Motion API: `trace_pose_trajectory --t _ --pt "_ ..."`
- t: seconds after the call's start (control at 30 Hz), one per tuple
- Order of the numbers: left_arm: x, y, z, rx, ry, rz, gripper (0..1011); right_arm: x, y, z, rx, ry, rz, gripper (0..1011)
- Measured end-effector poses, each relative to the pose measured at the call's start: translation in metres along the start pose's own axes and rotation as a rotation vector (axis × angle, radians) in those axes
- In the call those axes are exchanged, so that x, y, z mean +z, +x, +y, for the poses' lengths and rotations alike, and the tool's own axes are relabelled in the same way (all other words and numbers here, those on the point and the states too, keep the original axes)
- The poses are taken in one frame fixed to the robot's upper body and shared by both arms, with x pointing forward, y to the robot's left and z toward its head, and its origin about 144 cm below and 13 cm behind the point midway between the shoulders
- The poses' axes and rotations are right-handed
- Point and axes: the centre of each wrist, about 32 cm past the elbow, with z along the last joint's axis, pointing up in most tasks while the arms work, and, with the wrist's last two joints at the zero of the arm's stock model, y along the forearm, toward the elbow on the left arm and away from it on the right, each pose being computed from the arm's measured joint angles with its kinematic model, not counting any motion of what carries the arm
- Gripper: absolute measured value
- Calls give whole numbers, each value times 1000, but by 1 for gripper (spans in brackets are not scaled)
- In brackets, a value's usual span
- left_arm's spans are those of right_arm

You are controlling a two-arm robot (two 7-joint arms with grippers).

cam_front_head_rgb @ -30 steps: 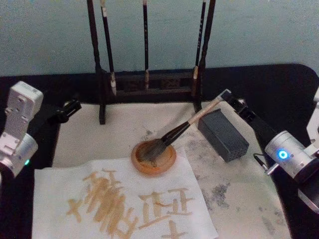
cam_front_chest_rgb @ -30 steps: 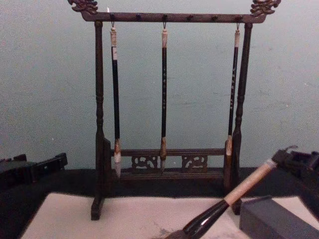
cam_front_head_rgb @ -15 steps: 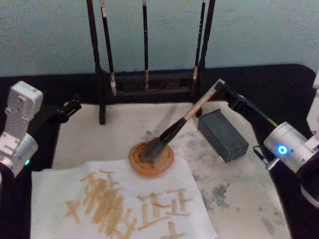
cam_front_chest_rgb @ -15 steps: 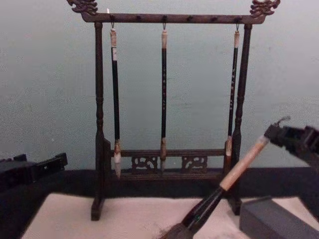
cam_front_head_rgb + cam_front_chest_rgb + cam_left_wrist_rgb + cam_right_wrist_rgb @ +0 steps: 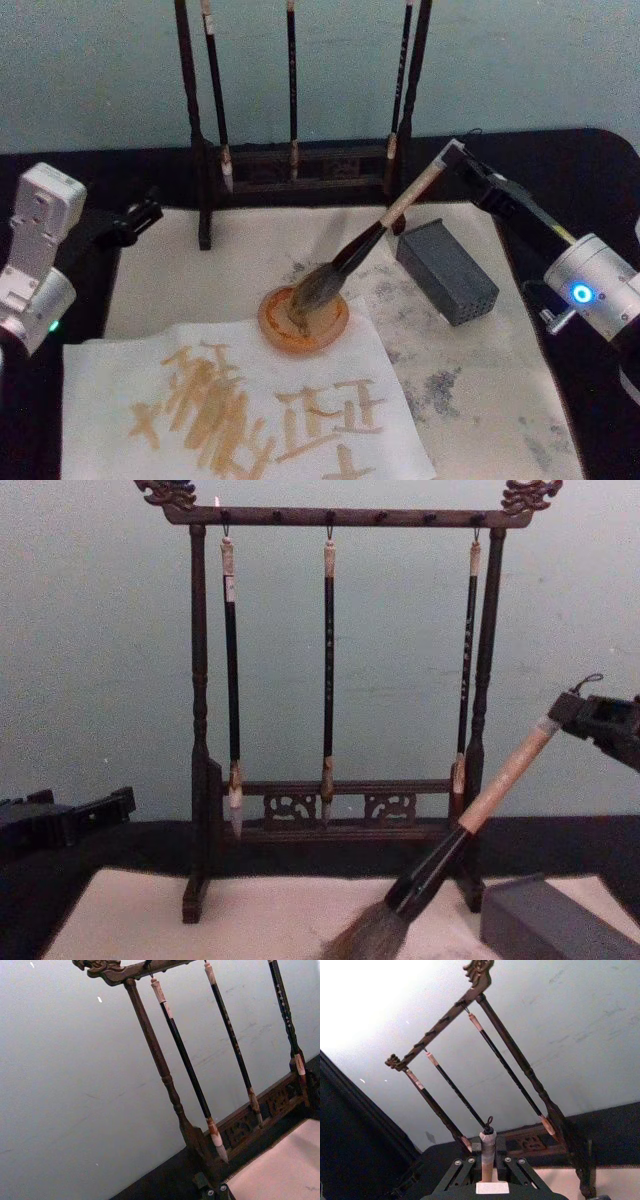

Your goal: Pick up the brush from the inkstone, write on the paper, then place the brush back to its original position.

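The brush point(image 5: 385, 225) slants up to the right, its beige handle top held in my shut right gripper point(image 5: 455, 160) above the inkstone's far end. Its bushy bristles point(image 5: 310, 290) dip into a round brown dish point(image 5: 272, 325). In the chest view the brush point(image 5: 470, 820) rises steeply toward the right gripper point(image 5: 570, 712). The right wrist view has the handle top point(image 5: 487, 1147) clamped between the fingers. The inkstone point(image 5: 450, 272), a dark grey block, lies bare to the right of the dish. The paper point(image 5: 110, 370), with tan strokes on it, lies at the front left. My left gripper point(image 5: 140, 218) is parked at the left, open.
A dark wooden rack point(image 5: 300, 160) with three slim hanging brushes point(image 5: 328, 660) stands behind the dish. A cream mat point(image 5: 480, 390) with grey ink stains covers the black table. The rack's posts point(image 5: 198, 730) stand close behind the held brush.
My right gripper has risen, tipping the brush more upright. The bristles have stayed in the dish. The left arm has not moved.
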Motion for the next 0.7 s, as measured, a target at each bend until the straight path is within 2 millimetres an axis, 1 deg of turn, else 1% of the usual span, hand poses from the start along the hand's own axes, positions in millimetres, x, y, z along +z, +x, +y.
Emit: trace_pose_trajectory --t 0.27,0.37,0.53,0.7 --pt "0 0 0 0 0 0 1002 4 -7 -2 33 6 -16 163" --pt "0 0 0 0 0 0 1002 4 -15 -4 65 0 -40 164" --pt "0 0 0 0 0 0 1002 0 -25 -7 107 -20 -64 164" --pt "0 0 0 0 0 0 1002 -10 -38 -11 157 -58 -113 163"
